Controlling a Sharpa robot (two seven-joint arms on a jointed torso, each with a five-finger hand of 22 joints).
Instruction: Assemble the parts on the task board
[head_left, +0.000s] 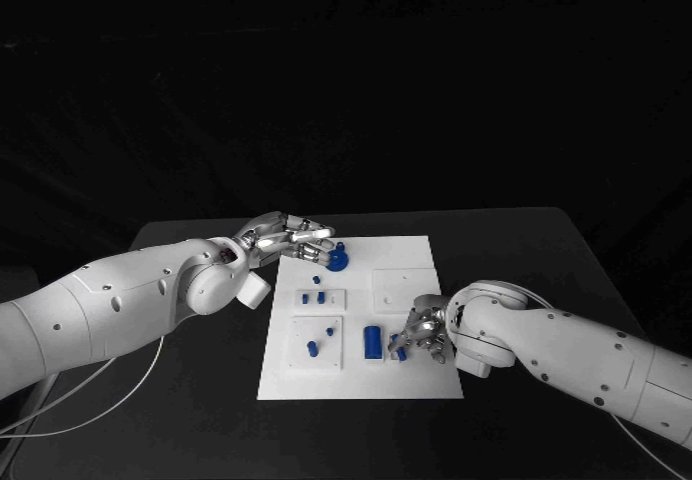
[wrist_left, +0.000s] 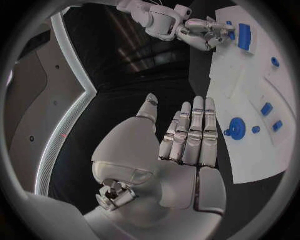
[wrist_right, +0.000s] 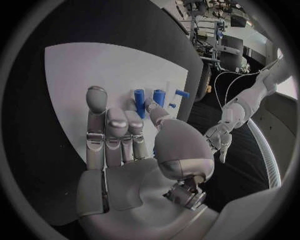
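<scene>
The right hand (head_left: 423, 335) sits low over the near right part of the task board (head_left: 411, 250), fingers pointed down beside a tall blue block (head_left: 372, 341) that stands in its seat; from the right wrist view its fingers are curled, with the small blue piece just beside the block between them and the thumb, so I judge it closed on that piece, probably to set it in its seat. Its forearm comes in from the near right, wrist bent so the palm faces the board. The left hand (head_left: 289, 238) waits at the board's far left corner, just beside the round blue knob-like part (head_left: 336, 262); the left wrist view shows a flat palm, fingers extended side by side and nothing held, so it is released, probably parked clear of the work while staying near the next part. Between the two hands, smaller blue parts (head_left: 312, 297) lie in the raised white trays along the board's left half, likely already seated or awaiting placement. The board rests mid-worktop (head_left: 519, 245), square to the robot.
</scene>
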